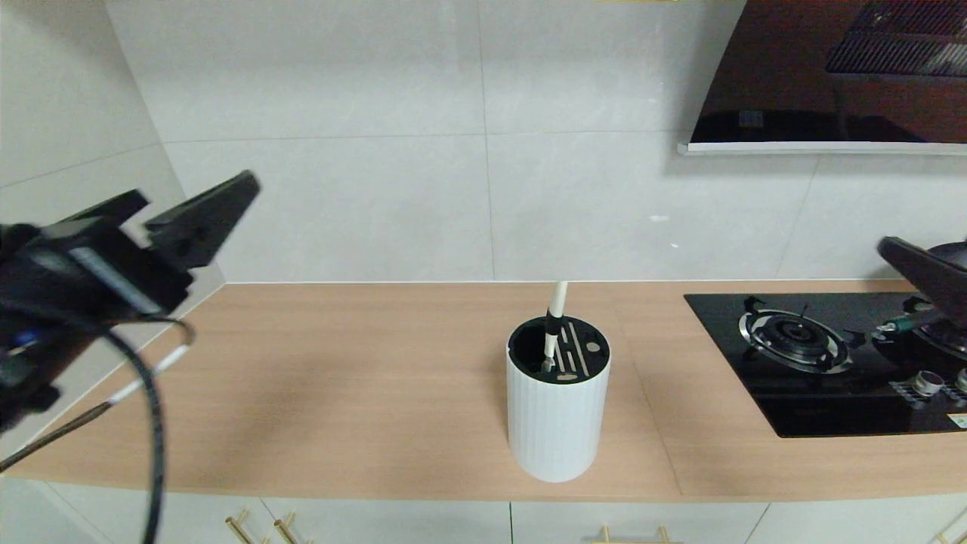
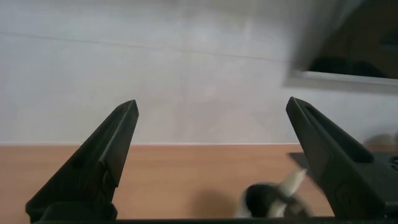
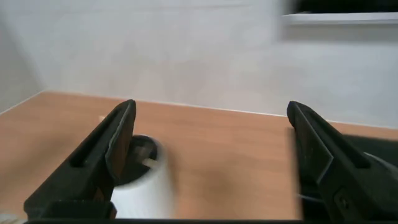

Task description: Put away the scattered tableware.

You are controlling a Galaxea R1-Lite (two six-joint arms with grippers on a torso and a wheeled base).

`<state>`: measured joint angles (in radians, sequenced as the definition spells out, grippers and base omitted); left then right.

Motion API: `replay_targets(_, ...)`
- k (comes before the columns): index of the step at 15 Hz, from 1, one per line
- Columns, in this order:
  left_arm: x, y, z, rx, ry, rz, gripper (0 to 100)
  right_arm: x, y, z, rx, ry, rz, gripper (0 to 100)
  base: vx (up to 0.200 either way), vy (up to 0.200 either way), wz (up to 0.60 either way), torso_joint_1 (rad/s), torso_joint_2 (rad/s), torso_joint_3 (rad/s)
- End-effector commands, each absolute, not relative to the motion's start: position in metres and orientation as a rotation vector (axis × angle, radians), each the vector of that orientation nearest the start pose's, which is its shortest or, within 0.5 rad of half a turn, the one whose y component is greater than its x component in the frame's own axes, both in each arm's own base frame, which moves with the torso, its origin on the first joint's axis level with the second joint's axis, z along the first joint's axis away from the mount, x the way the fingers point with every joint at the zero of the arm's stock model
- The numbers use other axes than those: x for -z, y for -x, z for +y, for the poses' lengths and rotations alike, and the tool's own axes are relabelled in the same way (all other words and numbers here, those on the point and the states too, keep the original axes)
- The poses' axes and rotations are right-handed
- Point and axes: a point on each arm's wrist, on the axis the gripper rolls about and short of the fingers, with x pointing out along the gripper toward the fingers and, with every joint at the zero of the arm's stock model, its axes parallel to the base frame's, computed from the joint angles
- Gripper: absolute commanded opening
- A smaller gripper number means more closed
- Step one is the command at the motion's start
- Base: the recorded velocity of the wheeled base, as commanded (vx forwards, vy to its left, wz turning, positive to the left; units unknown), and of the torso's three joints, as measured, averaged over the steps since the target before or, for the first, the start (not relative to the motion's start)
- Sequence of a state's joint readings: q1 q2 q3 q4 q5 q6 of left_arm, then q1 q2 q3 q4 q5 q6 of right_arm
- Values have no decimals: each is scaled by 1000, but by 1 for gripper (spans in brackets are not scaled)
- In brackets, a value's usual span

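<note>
Black left gripper point(image 1: 198, 193) is moving fast up high over the left end of the pale wood-grain countertop point(image 1: 340, 393), jaws spread wide with nothing in them, so that arm looks out of the job for now. Mid-counter, fairly close to the front edge, stands the white ribbed cylindrical holder with the black slotted insert point(image 1: 557, 423), and one cream-handled utensil point(image 1: 557, 302) is already standing in it. Further right is the black glass gas hob point(image 1: 823, 393), and standing on it is a pan, with its green handle pointing toward the holder. The right gripper point(image 3: 211, 107) is moving fast just by it, also wide open and empty, though I can't tell if it touches. My guess is the step in hand is drawing both arms back. Room-wise there's plenty of bare counter between hob and holder. The things to mind are the dark range hood point(image 1: 816, 75) overhead on the right, and the holder being near the front edge, where a sideways knock could send it off.
</note>
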<state>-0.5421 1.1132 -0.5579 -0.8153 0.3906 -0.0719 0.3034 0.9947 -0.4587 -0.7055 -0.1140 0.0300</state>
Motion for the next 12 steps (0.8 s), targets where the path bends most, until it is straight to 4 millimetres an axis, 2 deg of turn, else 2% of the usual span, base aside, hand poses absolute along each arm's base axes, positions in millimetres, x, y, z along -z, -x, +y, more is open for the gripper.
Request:
replay_targets(1, -245, -26, -3, 71, 182, -293, 100, -219, -39, 5, -109, -57, -273, 100, 0, 0, 0, 0, 0, 0)
replay_targets(2, -231, 5, 8, 71, 166, -288, 100, -209, -7, 0, -108, -55, -270, 100, 0, 0, 0, 0, 0, 0)
replay_targets(3, -226, 15, 11, 63, 163, -295, 100, -207, 4, -2, -108, -53, -266, 100, 0, 0, 0, 0, 0, 0)
replay_targets(4, -213, 38, 15, 35, 154, -327, 100, -192, 31, -6, -85, -43, -227, 100, 0, 0, 0, 0, 0, 0)
replay_targets(6, -198, 63, 17, 24, 142, -372, 100, -173, 52, -8, -44, -31, -227, 100, 0, 0, 0, 0, 0, 0)
replay_targets(9, -193, 62, 13, -55, 129, -356, 100, -171, 50, -6, 23, -19, -215, 100, 0, 0, 0, 0, 0, 0)
replay_targets(11, -183, 61, 7, -136, 86, -344, 100, -154, 50, 2, 28, 86, -206, 100, 0, 0, 0, 0, 0, 0)
replay_targets(12, -167, 66, 4, -136, 38, -357, 100, -145, 45, 1, 34, 109, -178, 100, 0, 0, 0, 0, 0, 0)
